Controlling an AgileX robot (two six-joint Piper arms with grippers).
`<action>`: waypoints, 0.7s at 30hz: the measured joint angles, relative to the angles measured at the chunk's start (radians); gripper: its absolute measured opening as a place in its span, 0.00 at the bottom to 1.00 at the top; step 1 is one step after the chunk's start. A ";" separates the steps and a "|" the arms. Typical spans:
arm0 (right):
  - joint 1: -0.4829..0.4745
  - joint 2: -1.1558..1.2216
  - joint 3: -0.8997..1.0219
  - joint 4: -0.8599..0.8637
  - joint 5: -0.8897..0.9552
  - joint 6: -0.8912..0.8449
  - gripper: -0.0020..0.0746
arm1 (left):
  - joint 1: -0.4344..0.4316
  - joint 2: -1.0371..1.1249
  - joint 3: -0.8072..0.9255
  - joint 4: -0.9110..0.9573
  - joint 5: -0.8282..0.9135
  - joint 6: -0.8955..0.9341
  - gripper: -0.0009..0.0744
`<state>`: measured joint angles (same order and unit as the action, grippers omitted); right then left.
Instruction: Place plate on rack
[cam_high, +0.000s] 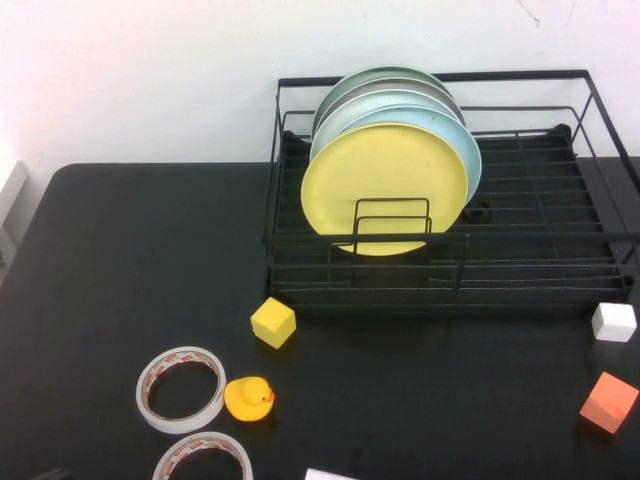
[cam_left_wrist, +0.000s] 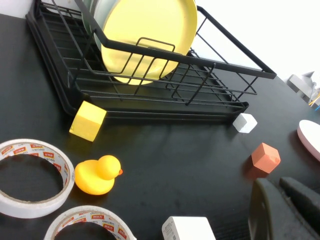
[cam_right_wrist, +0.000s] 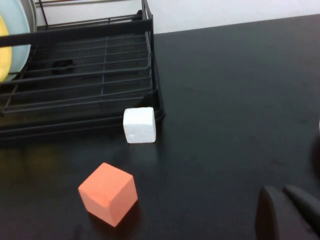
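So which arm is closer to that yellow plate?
Probably left: the plate stands in the rack's left half, facing the left gripper; the right gripper hangs off its right corner.

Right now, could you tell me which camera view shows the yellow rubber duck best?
The left wrist view: the duck is large there, beak clear, beside two tape rolls. The high view shows it small. The right wrist view misses it. Left gripper and right gripper sit at frame edges.
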<state>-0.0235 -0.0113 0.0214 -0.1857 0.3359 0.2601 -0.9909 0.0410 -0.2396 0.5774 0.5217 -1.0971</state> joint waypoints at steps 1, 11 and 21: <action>0.000 0.000 0.000 0.000 0.002 0.000 0.03 | 0.000 0.000 0.000 0.000 0.000 0.000 0.01; 0.000 0.000 -0.001 -0.001 0.006 0.000 0.03 | 0.000 0.000 0.000 0.000 0.000 0.000 0.01; 0.000 0.000 -0.001 -0.001 0.008 0.000 0.03 | 0.000 -0.034 0.089 0.023 -0.082 -0.025 0.01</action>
<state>-0.0235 -0.0113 0.0202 -0.1863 0.3443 0.2601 -0.9909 0.0074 -0.1508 0.5999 0.4395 -1.1219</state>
